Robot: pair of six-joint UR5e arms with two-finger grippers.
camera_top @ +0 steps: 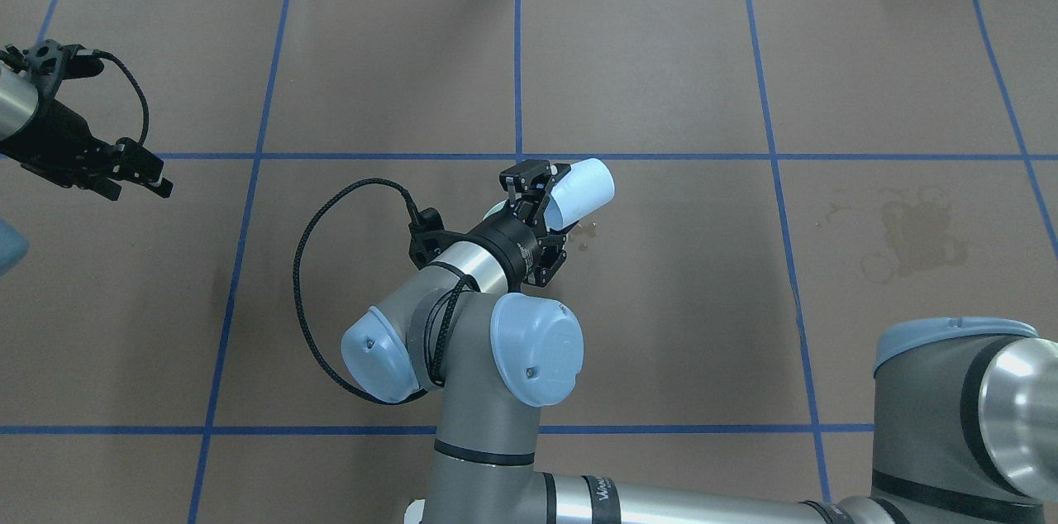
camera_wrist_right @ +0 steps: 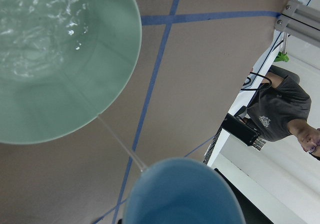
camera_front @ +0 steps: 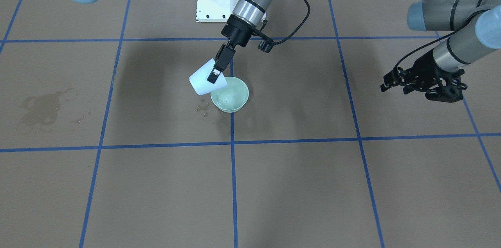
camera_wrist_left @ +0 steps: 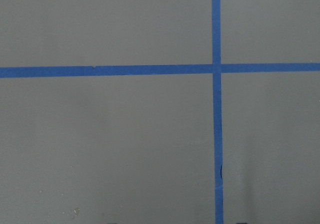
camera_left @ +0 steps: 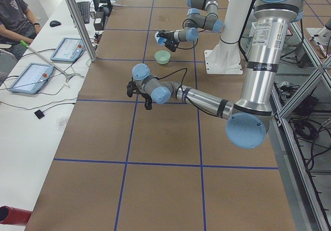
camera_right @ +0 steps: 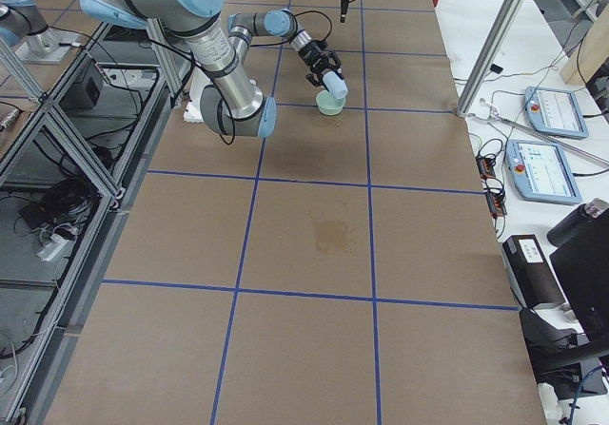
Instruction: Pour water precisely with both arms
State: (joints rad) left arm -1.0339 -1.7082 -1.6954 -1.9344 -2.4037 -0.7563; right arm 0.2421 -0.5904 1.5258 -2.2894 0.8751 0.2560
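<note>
My right gripper (camera_front: 212, 77) is shut on a pale blue cup (camera_front: 201, 82), tilted with its mouth over a mint-green bowl (camera_front: 231, 95) near the table's centre. In the right wrist view a thin stream (camera_wrist_right: 120, 144) runs from the cup (camera_wrist_right: 182, 194) toward the bowl (camera_wrist_right: 75, 103), and the water (camera_wrist_right: 35, 33) in the bowl ripples with white glints. From overhead the right gripper (camera_top: 550, 193) and the cup (camera_top: 583, 189) hide most of the bowl. My left gripper (camera_front: 393, 85) hovers open and empty far off to the side, also seen overhead (camera_top: 136, 185).
Small water drops (camera_front: 201, 107) lie on the table beside the bowl. A dried spill stain (camera_front: 43, 109) marks the paper farther off. The white pedestal (camera_front: 213, 1) stands behind the bowl. A seated person (camera_left: 15, 14) and tablets (camera_left: 31, 77) are at a side table.
</note>
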